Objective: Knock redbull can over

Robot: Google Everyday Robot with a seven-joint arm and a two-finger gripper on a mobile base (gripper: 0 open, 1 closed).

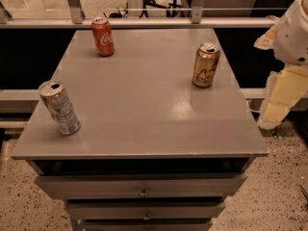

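The redbull can (59, 107) is slim and silver with a blue panel and an open pull-tab top. It stands upright near the left edge of the grey table (144, 109), towards the front. My arm (293, 32) hangs off the table's right side, and the cream-coloured gripper (273, 115) points down beside the right edge, above the tabletop level. The gripper is far from the redbull can, with the whole width of the table between them, and it holds nothing that I can see.
A red cola can (103, 36) stands at the back left. A gold can with dark script (206, 65) stands at the right, nearest the arm. Drawers (143, 192) sit under the tabletop. A rail (144, 22) runs behind the table.
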